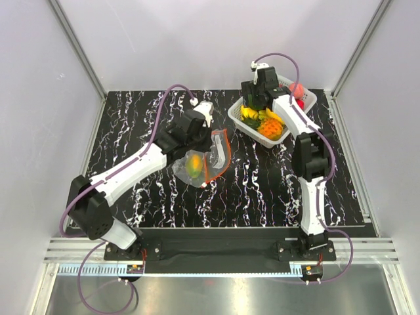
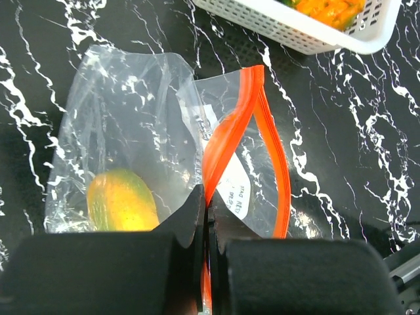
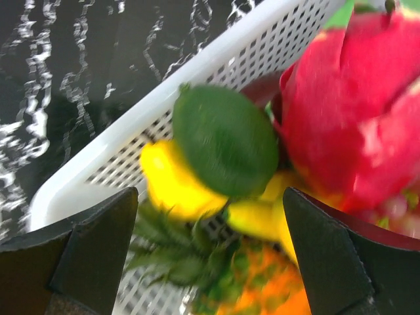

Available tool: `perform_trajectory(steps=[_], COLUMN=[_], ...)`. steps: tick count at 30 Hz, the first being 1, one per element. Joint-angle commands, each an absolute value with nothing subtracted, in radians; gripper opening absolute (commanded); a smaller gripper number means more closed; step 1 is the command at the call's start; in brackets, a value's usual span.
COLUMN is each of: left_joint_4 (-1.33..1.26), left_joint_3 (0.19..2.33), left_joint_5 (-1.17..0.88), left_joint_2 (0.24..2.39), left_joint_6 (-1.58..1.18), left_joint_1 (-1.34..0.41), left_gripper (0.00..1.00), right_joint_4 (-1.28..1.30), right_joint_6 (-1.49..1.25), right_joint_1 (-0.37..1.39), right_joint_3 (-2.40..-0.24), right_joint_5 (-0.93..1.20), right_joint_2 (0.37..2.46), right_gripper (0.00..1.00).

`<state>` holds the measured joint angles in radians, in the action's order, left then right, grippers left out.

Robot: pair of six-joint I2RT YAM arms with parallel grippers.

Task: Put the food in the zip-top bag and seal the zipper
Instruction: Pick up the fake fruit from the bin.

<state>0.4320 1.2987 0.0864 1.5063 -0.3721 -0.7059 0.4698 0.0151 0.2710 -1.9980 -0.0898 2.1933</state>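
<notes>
L claw (image 2: 205, 197) pinches zipper (image 2: 228, 134); R claw (image 3: 210, 226) apart over basket (image 3: 216, 59), pink fruit (image 3: 354, 118) partly cut off.

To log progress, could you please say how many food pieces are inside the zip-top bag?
1: a yellow-green fruit inside the zip-top bag, beside the left end effector pinching its zipper; that end effector may hide more.
</notes>
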Motion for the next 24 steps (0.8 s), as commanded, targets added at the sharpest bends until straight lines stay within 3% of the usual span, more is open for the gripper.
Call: perform_trajectory(steps=[1, 11, 16, 24], left_joint_4=[0.367, 0.362, 0.379, 0.385], left_joint_3=[1.281, 1.284, 1.296, 1.302], left_joint_5=[0.061, 0.070, 0.084, 0.106], left_joint_2=[1.493, 1.499, 1.509, 1.500], left_joint_6=[-0.387, -0.379, -0.376, -0.376], left_joint_1=[-0.709, -0.709, -0.707, -0.707], left_gripper=[0.02, 0.02, 0.02, 0.02], right_joint_4=[0.482, 0.485, 0.506, 0.425], right_joint_6=[0.113, 0.101, 0.089, 0.045], right_joint_1=[0.262, 0.252, 0.249, 0.249], right_joint_3=[-2.121, -2.261, -2.293, -2.039], right_joint_5=[-0.164, -0.147, -0.109, -0.075], right_joint_2=[2.266, 2.419, 2.422, 2.131], right_gripper=[0.98, 0.92, 0.61, 0.59])
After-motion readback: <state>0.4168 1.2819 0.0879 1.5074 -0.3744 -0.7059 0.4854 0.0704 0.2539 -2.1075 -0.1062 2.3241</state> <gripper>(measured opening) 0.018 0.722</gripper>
